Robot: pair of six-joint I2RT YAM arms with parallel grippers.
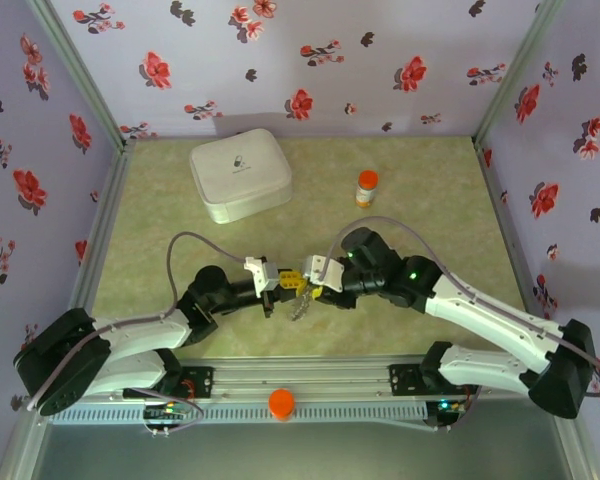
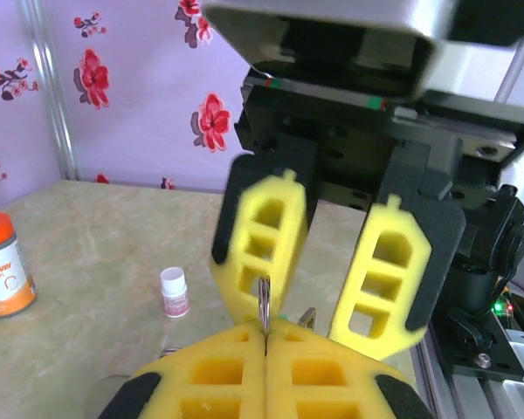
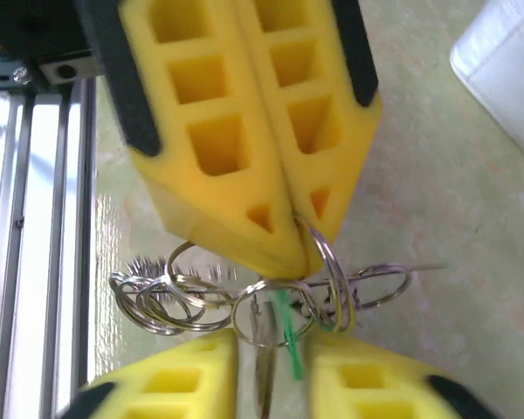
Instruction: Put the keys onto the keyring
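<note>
The keyring (image 3: 271, 301) is a bunch of linked metal split rings hanging above the table. My left gripper (image 3: 301, 253) is shut on one ring (image 2: 264, 305), which stands edge-on out of its closed yellow pads (image 2: 266, 330). My right gripper (image 3: 275, 349) faces it, open, its fingers on either side of the hanging bunch. A silver key (image 3: 264, 384) and a green piece (image 3: 288, 349) hang from a ring in that gap; I cannot tell whether the pads touch them. In the top view both grippers (image 1: 283, 283) (image 1: 315, 290) meet at the table's middle front, the rings (image 1: 300, 308) dangling below.
An orange-capped pill bottle (image 1: 366, 187) stands at the back right and a white box (image 1: 240, 174) at the back left. A tiny white vial (image 2: 174, 291) stands on the table beyond my left fingers. The metal rail (image 1: 300, 375) runs along the near edge.
</note>
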